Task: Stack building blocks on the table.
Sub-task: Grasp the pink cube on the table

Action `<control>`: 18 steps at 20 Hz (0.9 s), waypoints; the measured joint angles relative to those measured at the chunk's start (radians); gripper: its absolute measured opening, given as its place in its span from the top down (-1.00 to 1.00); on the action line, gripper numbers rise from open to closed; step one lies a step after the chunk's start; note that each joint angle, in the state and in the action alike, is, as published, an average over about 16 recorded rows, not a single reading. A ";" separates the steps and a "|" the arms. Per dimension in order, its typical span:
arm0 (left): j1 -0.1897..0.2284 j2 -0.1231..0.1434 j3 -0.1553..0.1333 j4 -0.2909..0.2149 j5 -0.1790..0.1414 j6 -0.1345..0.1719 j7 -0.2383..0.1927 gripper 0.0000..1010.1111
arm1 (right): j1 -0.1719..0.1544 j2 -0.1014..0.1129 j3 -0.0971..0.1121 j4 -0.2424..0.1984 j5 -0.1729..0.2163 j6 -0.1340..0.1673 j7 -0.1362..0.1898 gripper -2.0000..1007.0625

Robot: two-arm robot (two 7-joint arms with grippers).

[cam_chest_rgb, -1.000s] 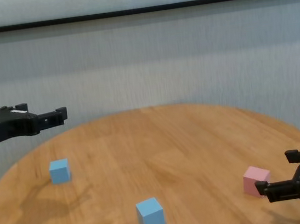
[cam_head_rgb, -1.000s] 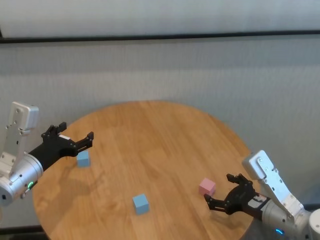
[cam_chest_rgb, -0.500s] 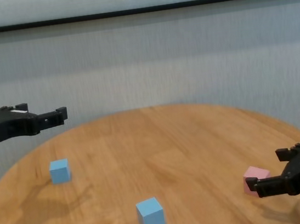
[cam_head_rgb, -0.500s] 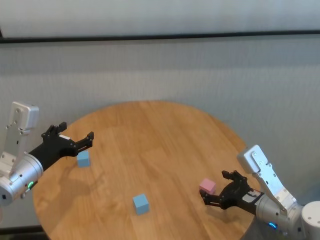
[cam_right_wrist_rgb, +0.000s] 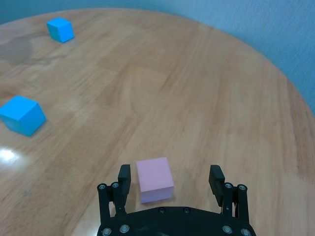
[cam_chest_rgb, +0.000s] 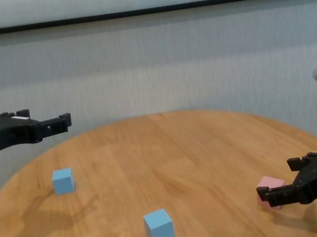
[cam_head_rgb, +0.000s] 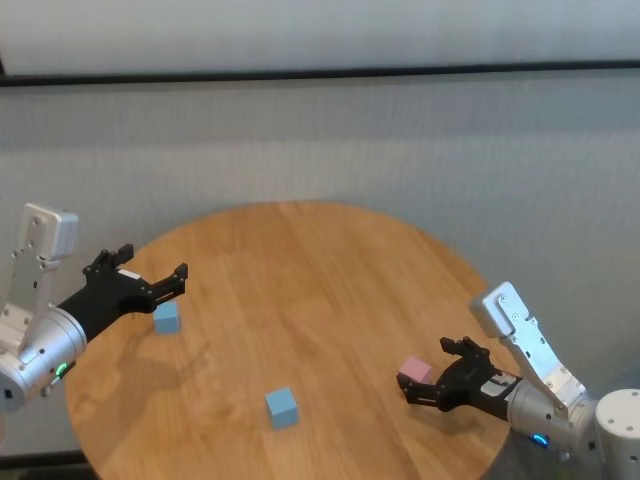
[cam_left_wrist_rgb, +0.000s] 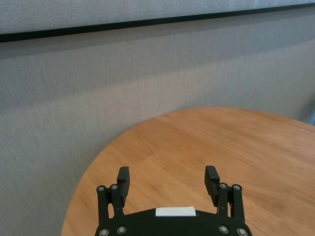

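The pink block (cam_head_rgb: 413, 370) sits on the round wooden table (cam_head_rgb: 320, 270) near its right edge. My right gripper (cam_head_rgb: 424, 368) is open and low over the table, with a finger on each side of the pink block (cam_right_wrist_rgb: 155, 179); no finger touches it. One light blue block (cam_head_rgb: 282, 407) lies at the front middle, another (cam_head_rgb: 167, 317) at the left. My left gripper (cam_head_rgb: 153, 261) is open and empty, hovering above the left blue block (cam_chest_rgb: 62, 181).
The table's rim (cam_chest_rgb: 301, 135) runs close to the right of the pink block. A grey wall (cam_head_rgb: 330, 150) stands behind the table. Bare wood (cam_chest_rgb: 180, 150) lies between the blocks.
My right gripper has moved forward and to the left, and its open fingers now stand on both sides of the pink block. The left arm and the blocks have not moved.
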 joint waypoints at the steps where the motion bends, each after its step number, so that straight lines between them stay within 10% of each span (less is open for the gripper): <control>1: 0.000 0.000 0.000 0.000 0.000 0.000 0.000 -0.98 | 0.004 -0.003 0.001 0.007 -0.001 0.001 0.004 -0.99; 18: 0.000 0.000 0.000 0.000 0.000 0.000 0.000 -0.98 | 0.037 -0.045 0.015 0.070 -0.016 0.018 0.050 -0.98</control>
